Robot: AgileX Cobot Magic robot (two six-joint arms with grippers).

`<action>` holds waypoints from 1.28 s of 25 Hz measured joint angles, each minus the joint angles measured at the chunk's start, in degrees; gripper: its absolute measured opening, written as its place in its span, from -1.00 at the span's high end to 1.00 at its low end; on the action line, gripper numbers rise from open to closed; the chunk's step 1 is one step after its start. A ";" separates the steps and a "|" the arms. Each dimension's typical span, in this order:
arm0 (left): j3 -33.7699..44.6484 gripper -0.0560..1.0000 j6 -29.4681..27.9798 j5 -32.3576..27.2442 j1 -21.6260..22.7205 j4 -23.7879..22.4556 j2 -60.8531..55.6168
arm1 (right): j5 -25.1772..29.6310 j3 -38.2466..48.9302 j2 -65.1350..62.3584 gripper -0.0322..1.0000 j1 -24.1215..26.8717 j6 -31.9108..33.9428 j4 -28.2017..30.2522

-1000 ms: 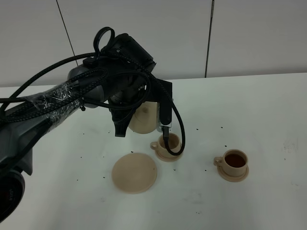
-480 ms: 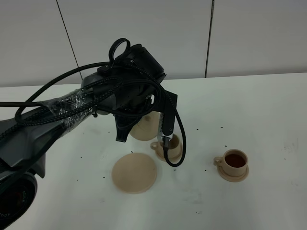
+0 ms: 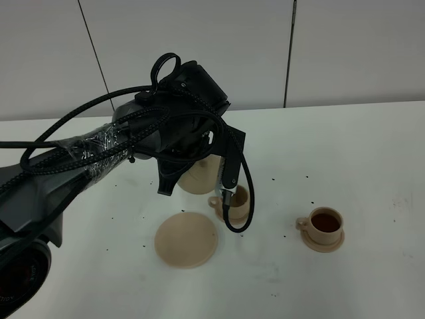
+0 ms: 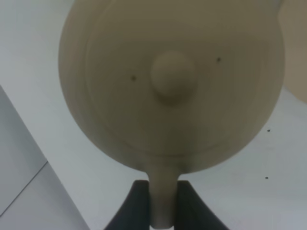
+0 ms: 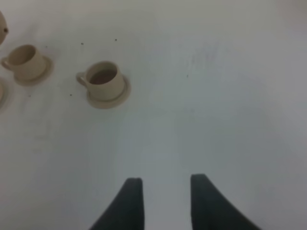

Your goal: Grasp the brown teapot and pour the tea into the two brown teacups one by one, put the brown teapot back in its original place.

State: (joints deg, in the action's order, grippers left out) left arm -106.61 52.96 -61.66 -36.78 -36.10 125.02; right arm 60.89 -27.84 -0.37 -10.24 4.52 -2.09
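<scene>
**Left end effector** (image 4: pixel 162 206): dark fingers (image 4: pixel 137 203) clamped on the loop handle (image 4: pixel 162 184) of the round, light-tan matte teapot (image 4: pixel 168 110).

**Teapot position:** it is off the white bench (image 3: pixel 372 146), carried just behind the gap between the wide, flat tan saucer (image 3: pixel 186 239) and the nearer small tan teacup (image 3: pixel 238 197). The black left arm (image 3: pixel 99 149) hides most of the pot in the high view, so you cannot tell whether tea is running.

**Cups:** the farther small tan teacup (image 3: pixel 325 222) shows dark tea inside. The nearer cup's fill is not readable.

**Right end effector** (image 5: pixel 165 191): jaws apart and holding nothing, over bare bench well clear of both cups.

**Handling (judged):**
- The pot looks like fired clay, so it is rigid and brittle and will likely chip on a hard set-down.
- The matte skin should give the pads fair friction.
- The handle is a narrow strap and the body hangs off to one side. Expect the pot to want to swing about the grip, more so as the liquid shifts.
- The handle is the right place to hold it.
- The knobbed lid (image 4: pixel 172 79) probably sits loose, and a steep tilt may shed it.
- Tip gently, and lower the pot flat onto the wide saucer.
</scene>
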 joint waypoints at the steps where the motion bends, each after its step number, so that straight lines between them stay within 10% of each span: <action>1: 0.00 0.58 0.00 0.00 0.00 -0.38 0.00 | 0.00 0.00 0.00 0.47 0.00 0.00 0.00; 32: 0.00 0.58 12.81 5.56 -1.18 -4.82 2.47 | 0.00 0.00 0.00 0.47 0.00 0.00 0.00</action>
State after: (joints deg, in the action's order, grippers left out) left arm -106.61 65.77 -56.10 -37.96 -40.92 127.49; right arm 60.89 -27.84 -0.37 -10.24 4.52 -2.09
